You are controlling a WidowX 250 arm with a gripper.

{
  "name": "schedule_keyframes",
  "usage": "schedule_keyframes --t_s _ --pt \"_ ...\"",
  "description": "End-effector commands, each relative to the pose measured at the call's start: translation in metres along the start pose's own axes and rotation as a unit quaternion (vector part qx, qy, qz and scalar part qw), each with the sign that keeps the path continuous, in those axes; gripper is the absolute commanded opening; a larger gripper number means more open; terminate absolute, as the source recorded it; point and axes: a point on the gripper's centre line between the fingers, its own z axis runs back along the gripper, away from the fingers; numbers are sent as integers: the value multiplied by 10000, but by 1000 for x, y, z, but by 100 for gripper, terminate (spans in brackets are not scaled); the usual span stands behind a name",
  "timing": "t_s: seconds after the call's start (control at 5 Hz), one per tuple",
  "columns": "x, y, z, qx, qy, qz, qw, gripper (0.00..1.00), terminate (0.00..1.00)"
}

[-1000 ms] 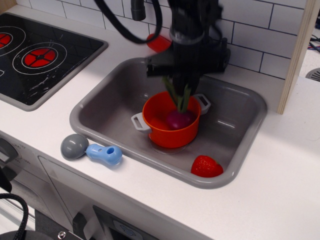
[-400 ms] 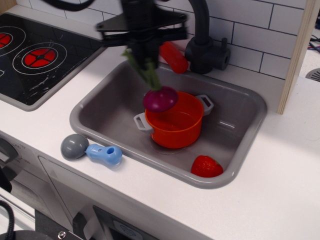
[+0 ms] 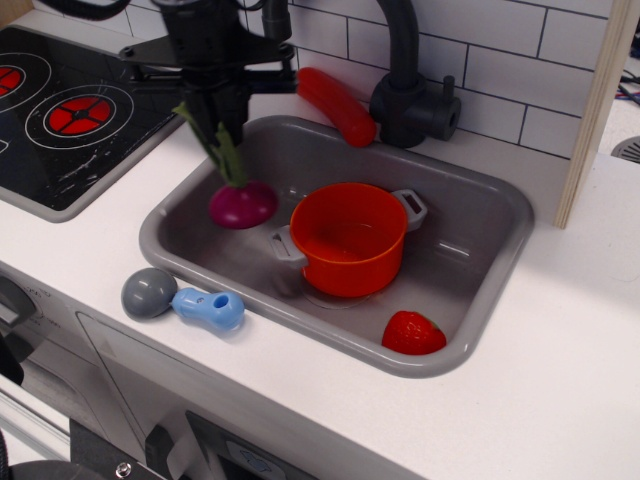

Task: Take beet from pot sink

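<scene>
The beet [image 3: 243, 204], a dark purple bulb with olive-green leaves, hangs over the left part of the grey sink [image 3: 478, 190], left of the pot. My gripper [image 3: 213, 112] is shut on the beet's leaves from above and holds it off the sink floor. The orange pot [image 3: 347, 239] with light-grey side handles stands in the middle of the sink and is empty.
A red strawberry [image 3: 411, 333] lies in the sink's front right corner. A black faucet [image 3: 408, 85] and a red sausage-shaped toy [image 3: 336, 105] are at the sink's back rim. A grey and blue toy [image 3: 182, 300] lies on the counter in front. A black stove [image 3: 80, 108] is at left.
The beet has been lifted out of the pot and carried left with the gripper; it now hangs over the sink's left side. The pot is left empty.
</scene>
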Motion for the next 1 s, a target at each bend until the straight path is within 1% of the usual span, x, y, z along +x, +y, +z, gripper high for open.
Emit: schedule_keyframes --t_s 0.0,0.2,0.4,0.6,0.8 --pt "-5 18 -19 228 -213 -400 9987 0 0" --pt "-14 16 -35 212 -246 -531 9981 0 0" --pt "-19 11 -47 323 -126 -458 9983 100 0" --pt "-21 9 -50 385 -213 -449 9980 100 0" --pt "-18 5 -32 257 -33 -451 9986 100 0"
